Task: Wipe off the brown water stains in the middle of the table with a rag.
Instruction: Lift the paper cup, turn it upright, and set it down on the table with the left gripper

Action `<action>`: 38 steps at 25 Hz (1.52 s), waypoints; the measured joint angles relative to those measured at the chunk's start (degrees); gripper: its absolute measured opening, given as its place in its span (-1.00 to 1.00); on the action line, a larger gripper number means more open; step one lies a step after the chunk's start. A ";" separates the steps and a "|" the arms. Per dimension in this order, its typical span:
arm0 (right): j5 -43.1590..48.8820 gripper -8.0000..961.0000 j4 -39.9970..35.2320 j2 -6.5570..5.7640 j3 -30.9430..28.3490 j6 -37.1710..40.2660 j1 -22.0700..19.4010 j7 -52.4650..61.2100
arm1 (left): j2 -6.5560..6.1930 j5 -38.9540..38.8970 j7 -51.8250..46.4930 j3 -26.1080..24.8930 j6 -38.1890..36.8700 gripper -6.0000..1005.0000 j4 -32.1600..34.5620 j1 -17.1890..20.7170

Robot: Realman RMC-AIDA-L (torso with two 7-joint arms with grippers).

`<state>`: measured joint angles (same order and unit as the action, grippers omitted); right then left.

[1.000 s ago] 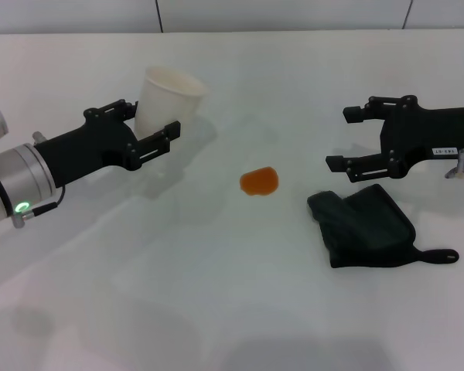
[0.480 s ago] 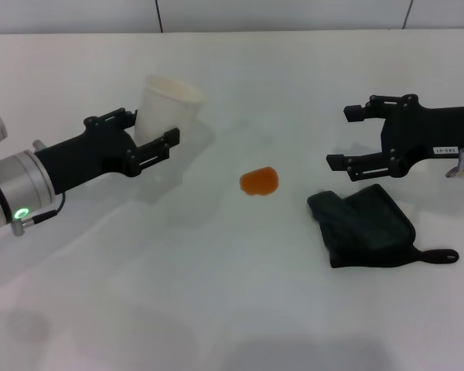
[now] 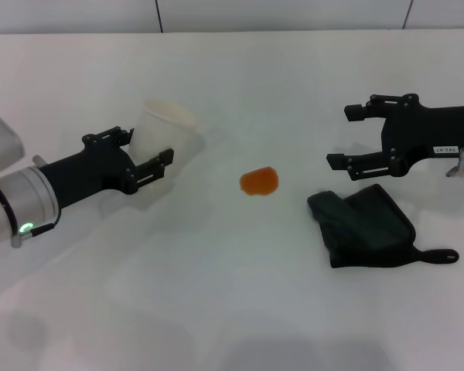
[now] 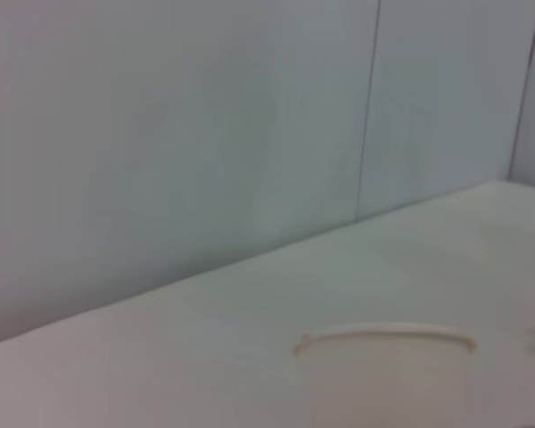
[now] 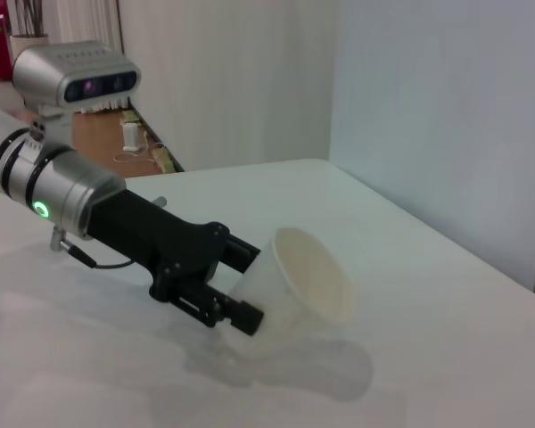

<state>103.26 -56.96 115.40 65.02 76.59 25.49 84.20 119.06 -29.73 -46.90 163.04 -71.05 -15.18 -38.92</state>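
My left gripper (image 3: 143, 153) is over the table's (image 3: 216, 309) left side, fingers spread, the white cup (image 3: 164, 127) held between them. I can't see inside the cup. My right gripper (image 3: 354, 139) hangs spread just behind the rag (image 3: 363, 226). I should drop straight down, pinch the rag's thick middle, then rub the brown water stains (image 3: 259, 182) at the table's middle.

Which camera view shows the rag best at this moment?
The head view: the rag lies whole on the table, near the right gripper, its loop strap visible. The left and right wrist views show none of it, only the paper cup.
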 joint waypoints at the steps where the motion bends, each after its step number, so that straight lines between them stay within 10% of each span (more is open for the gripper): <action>1: 0.00 0.81 0.00 0.00 -0.06 -0.01 0.00 0.00 | -0.01 0.00 0.76 0.00 0.72 0.29 0.52 -0.01; 38: -0.71 0.81 0.01 0.00 0.00 -0.03 -0.09 0.00 | 0.24 -1.22 12.70 -0.12 7.41 0.29 6.73 -0.14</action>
<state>102.55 -56.95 115.40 65.02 76.56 25.40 84.20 119.30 -30.96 -34.20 162.92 -63.64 -8.46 -39.06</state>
